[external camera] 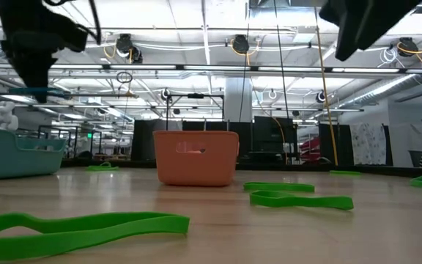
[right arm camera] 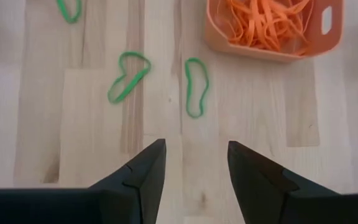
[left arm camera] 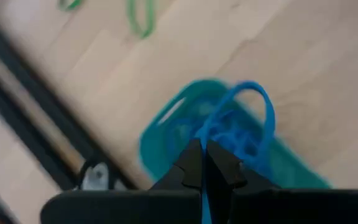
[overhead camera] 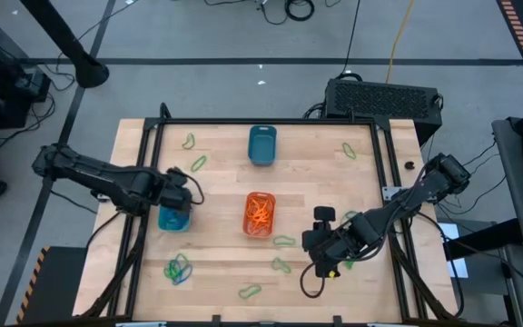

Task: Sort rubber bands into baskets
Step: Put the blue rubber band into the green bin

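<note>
Rubber bands are scattered over the wooden table point(overhead camera: 216, 191): green ones point(right arm camera: 128, 76) near the orange basket point(overhead camera: 260, 214), which is filled with orange bands. A blue band point(left arm camera: 241, 112) is pinched in the left gripper point(left arm camera: 204, 163) above the turquoise basket point(left arm camera: 166, 134). The right gripper point(right arm camera: 192, 163) is held spread above bare wood. The dark teal basket point(overhead camera: 261, 144) sits at the far edge.

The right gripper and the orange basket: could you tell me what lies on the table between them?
Two green rubber bands lie on bare wood between the open right gripper and the orange basket, as the right wrist view shows.
</note>
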